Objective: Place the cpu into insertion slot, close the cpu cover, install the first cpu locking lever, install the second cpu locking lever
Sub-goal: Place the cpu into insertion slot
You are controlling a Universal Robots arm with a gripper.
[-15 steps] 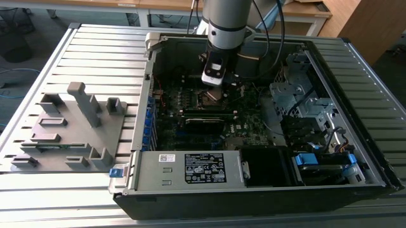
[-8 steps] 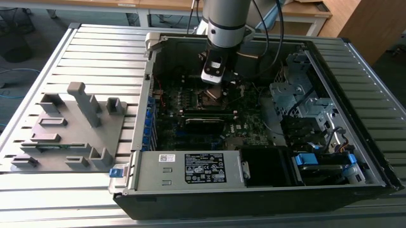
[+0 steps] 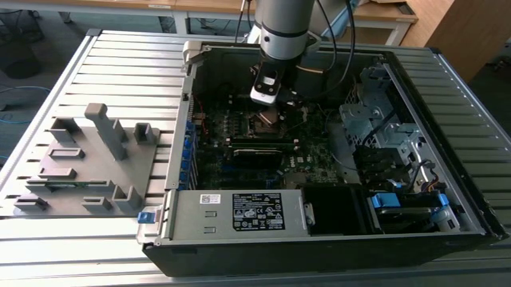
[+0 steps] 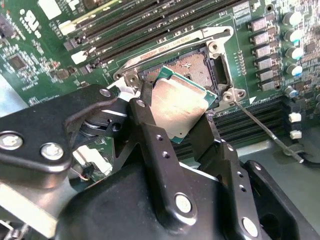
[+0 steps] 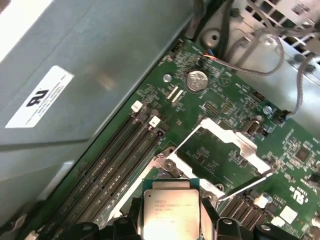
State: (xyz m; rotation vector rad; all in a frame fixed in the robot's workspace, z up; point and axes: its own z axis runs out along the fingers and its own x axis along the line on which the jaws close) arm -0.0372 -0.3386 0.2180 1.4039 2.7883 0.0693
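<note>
Gripping small flat square cpu (image 4: 181, 105), dull silver-grey metal top, by two opposite edges in black two-finger gripper (image 4: 175, 111). Jaws narrowed to chip width, nothing else in hold. Holding it tilted just above small square dark insertion slot (image 4: 202, 67) on green motherboard (image 4: 45, 45), not seated.

Judged light, stiff & smooth-sided, so apt to slip or twist in grip. Underside contacts & socket pins prob. fragile. Best held by edges only, no crooked pressing.

Beside slot: thin silver square-frame cpu cover (image 5: 227, 135), hinged open, seemingly clear of way down. At slot corner: thin metal locking lever (image 4: 265, 128), swung out. Just beside socket: long black memory slots (image 4: 150, 20).

In exterior view: grey arm (image 3: 283, 24) reaching into open black pc case (image 3: 335, 257), w/ grey metal drive cage (image 3: 363, 113) & loose cables at the exterior view's right, apart from slot.
</note>
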